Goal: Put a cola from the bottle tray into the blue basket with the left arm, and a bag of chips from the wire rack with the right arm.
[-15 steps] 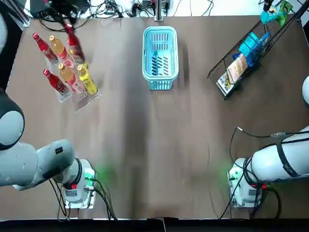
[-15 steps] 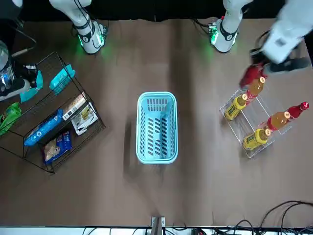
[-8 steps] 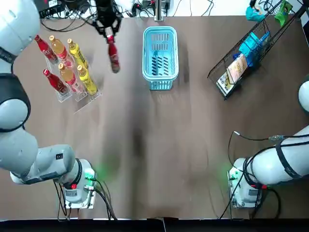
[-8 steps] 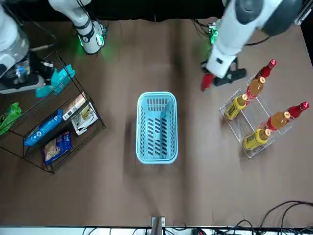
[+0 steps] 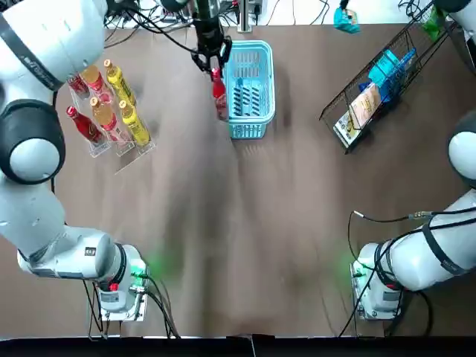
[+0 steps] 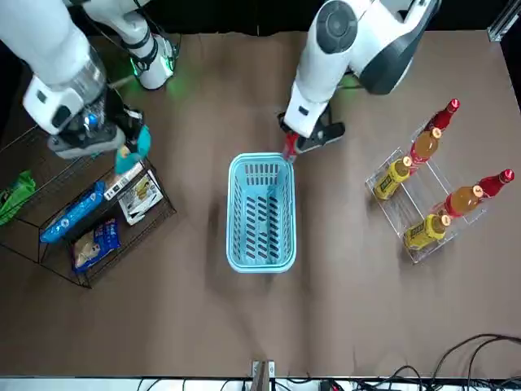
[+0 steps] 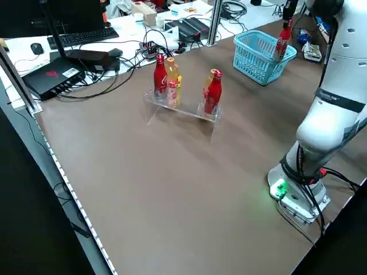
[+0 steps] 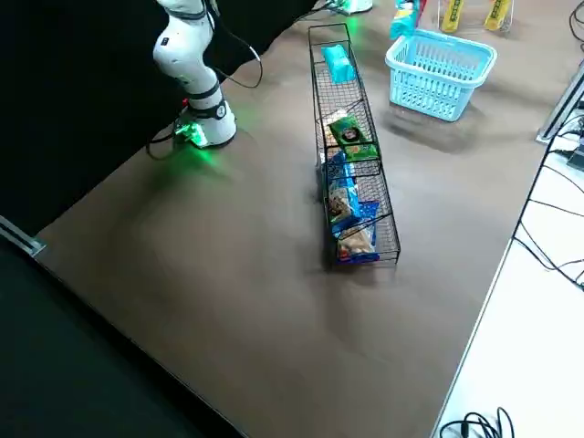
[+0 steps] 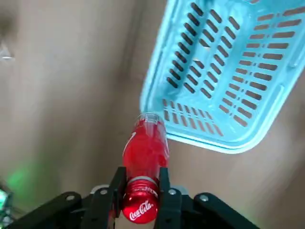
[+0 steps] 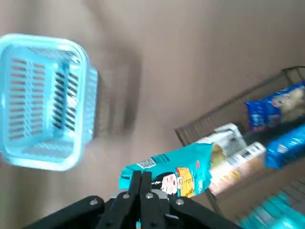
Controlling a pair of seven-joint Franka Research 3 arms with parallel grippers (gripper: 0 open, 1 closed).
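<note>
My left gripper (image 5: 210, 53) is shut on the neck of a red cola bottle (image 5: 219, 93), which hangs just outside the left rim of the blue basket (image 5: 247, 46). In the left wrist view the cola bottle (image 9: 145, 151) sits between the fingers (image 9: 167, 202), beside the basket (image 9: 224, 71) corner. My right gripper (image 10: 145, 185) is shut on a teal bag of chips (image 10: 177, 172), held in the air between the wire rack (image 6: 77, 208) and the basket (image 6: 260, 262). From the front, the chips bag (image 6: 133, 147) hangs over the rack's inner end.
The clear bottle tray (image 5: 119, 152) at the far left holds red, orange and yellow bottles. Several snack bags lie in the wire rack (image 5: 387, 82) at the far right. Cables run along the far table edge. Both arm bases stand at the near edge.
The left arm has carried the cola from the tray rightwards to the basket's edge. The right gripper has brought the teal bag away from the rack toward the basket.
</note>
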